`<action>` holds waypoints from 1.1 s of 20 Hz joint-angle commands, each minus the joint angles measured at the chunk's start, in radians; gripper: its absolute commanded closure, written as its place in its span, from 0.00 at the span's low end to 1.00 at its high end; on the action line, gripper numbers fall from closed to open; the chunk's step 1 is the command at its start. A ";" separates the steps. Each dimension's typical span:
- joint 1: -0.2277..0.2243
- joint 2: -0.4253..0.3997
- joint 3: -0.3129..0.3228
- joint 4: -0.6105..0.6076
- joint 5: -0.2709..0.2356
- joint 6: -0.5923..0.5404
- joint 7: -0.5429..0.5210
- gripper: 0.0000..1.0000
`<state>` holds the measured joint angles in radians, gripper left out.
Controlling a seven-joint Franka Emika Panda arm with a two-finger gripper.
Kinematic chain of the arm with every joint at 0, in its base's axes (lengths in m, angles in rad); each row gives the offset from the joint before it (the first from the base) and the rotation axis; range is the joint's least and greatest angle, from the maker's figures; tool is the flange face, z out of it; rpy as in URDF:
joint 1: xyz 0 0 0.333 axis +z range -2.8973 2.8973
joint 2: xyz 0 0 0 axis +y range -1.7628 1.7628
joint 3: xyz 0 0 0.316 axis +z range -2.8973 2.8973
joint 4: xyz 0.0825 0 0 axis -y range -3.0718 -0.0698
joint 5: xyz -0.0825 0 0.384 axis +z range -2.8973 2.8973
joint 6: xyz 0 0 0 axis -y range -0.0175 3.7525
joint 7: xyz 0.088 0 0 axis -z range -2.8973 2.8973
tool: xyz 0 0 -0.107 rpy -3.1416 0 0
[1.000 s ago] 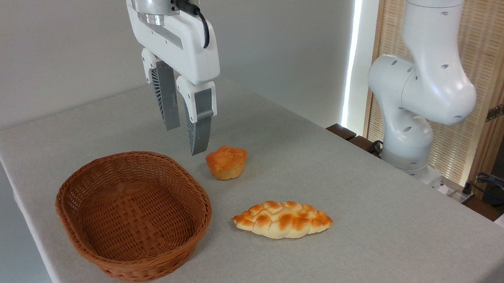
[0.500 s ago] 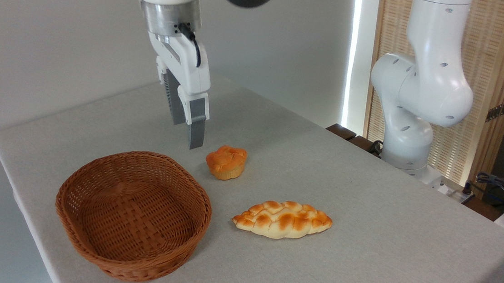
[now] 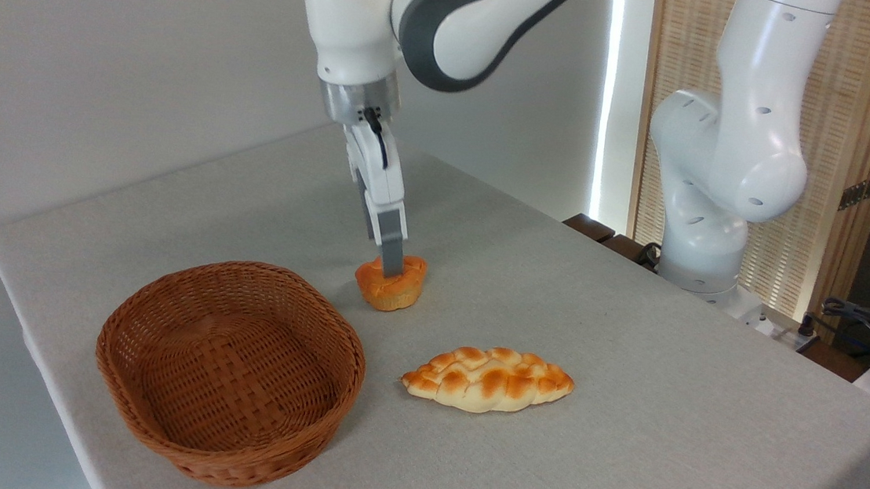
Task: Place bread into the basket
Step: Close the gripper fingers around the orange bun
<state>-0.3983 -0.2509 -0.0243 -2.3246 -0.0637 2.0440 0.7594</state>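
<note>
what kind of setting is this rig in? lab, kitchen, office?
Most likely a robot lab or test room, not a kitchen. A white arm is mounted beside a plain cloth-covered table, loose cables lie at the right edge, and the bare table holds only two breads and a basket.

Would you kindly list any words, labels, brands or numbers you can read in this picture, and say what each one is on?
None: no readable text shows anywhere.
The robot arm and its gripper carry no legible brand or label.
The bun, the braided loaf, the basket and the table are unmarked.
</note>
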 commanded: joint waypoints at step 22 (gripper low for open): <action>-0.021 -0.019 0.015 -0.041 0.102 0.042 0.003 0.83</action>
<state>-0.4064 -0.2521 -0.0236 -2.3468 0.0229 2.0683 0.7600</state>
